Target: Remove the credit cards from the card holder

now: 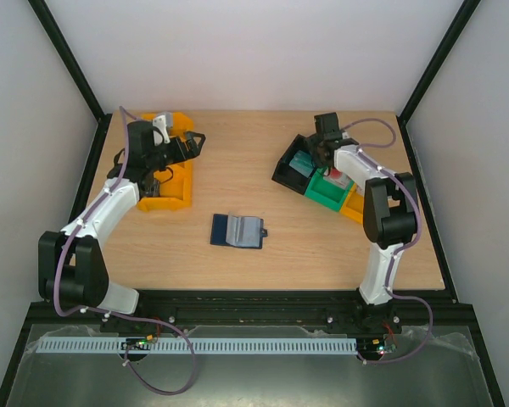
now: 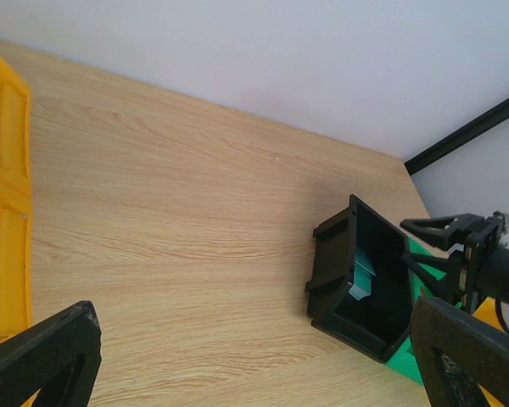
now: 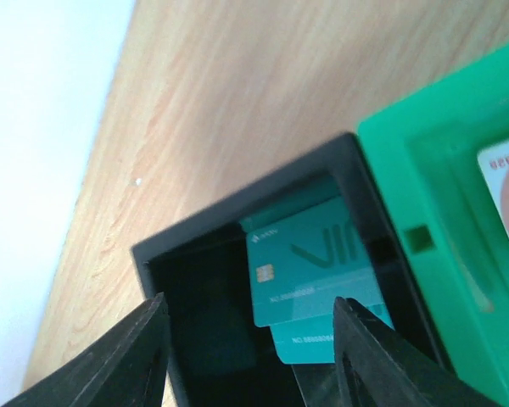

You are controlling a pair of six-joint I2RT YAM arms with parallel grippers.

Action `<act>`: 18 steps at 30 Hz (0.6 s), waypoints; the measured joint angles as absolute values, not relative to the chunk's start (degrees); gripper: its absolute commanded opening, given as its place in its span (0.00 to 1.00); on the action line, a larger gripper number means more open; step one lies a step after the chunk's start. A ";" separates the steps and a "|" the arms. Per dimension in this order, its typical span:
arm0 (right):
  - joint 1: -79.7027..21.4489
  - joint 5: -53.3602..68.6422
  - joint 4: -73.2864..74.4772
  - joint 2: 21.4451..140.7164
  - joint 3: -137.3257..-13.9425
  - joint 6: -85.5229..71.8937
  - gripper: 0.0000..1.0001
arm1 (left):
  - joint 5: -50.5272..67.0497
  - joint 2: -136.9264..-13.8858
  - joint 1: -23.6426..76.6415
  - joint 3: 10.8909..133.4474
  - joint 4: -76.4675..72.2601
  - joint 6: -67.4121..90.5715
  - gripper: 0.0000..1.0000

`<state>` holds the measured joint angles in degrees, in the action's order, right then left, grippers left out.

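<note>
The dark navy card holder [image 1: 237, 230] lies open on the table's middle, its paler inner panels facing up. Two teal credit cards [image 3: 310, 254] lie overlapped inside the black bin [image 3: 195, 280] at the back right, also showing as a teal sliver [image 2: 362, 275] in the left wrist view. My right gripper [image 3: 250, 348] hovers just above that bin with its jaws apart and nothing between them; the cards rest below. My left gripper [image 1: 195, 142] stands wide open at the back left beside the yellow bin, holding nothing.
A yellow bin [image 1: 171, 182] sits at the back left under the left arm. Next to the black bin [image 1: 293, 165] stand a green bin [image 1: 329, 193] holding a white-and-red card [image 3: 505, 195] and an orange bin [image 1: 356, 206]. Bare wood surrounds the card holder.
</note>
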<state>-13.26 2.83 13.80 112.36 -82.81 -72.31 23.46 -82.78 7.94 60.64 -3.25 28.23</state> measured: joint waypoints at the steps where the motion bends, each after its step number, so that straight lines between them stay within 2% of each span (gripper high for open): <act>1: -13.26 2.31 14.70 112.36 -83.88 -71.53 0.55 | 23.46 -82.78 7.94 60.58 -3.25 28.23 0.99; 9: -14.79 -3.46 22.74 112.29 -96.36 -62.26 0.57 | 23.31 -82.78 8.40 58.17 -2.44 28.23 0.99; 15: -19.73 -5.58 27.66 112.16 -100.90 -47.72 0.54 | 24.27 -82.52 9.76 53.32 -1.50 30.13 0.99; 18: -20.49 -4.97 33.17 113.89 -104.22 -38.00 0.50 | 25.28 -82.28 10.13 50.39 -1.13 31.83 0.99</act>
<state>-20.49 -4.97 33.17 113.89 -104.22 -38.00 25.28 -82.28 10.13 50.39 -1.13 31.83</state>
